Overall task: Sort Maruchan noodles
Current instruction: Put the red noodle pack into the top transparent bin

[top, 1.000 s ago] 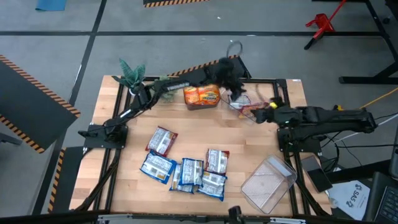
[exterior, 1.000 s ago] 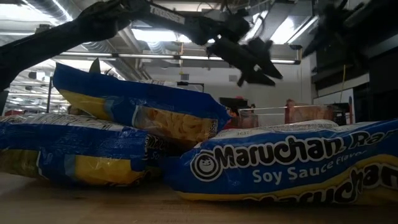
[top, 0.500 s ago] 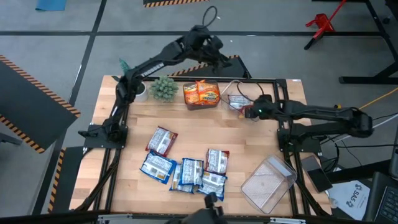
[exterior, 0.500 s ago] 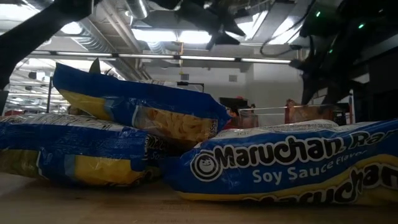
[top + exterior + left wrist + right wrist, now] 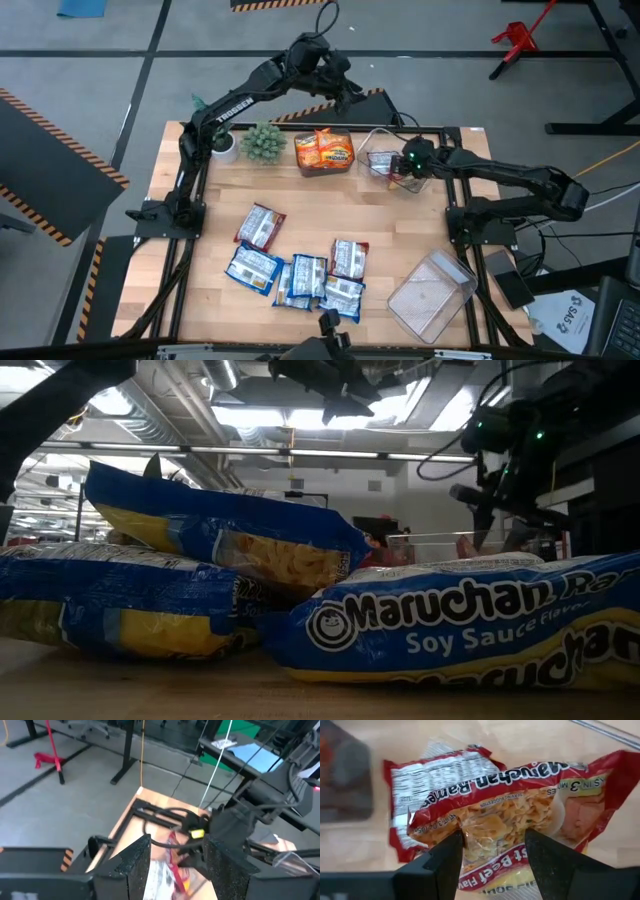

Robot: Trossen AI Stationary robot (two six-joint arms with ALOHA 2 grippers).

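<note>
Crinkling red Maruchan noodles [image 5: 510,815], label-up

Grey concrete floor [image 5: 90,60] w/ dark seam lines, orange/black hazard tape [image 5: 55,125] on the left. Red stand [image 5: 518,38] far right. Ceiling's got bright strip lights [image 5: 290,418] + exposed ducts [image 5: 160,415].

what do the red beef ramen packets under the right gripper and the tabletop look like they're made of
Red beef ramen packets: thin printed plastic film, by the look, glossy and crinkled, with creases catching the light and a window showing noodles. Tabletop: apparently light wood, matte, with faint grain lines running along joined strips; whether solid or veneer cannot be told.
</note>
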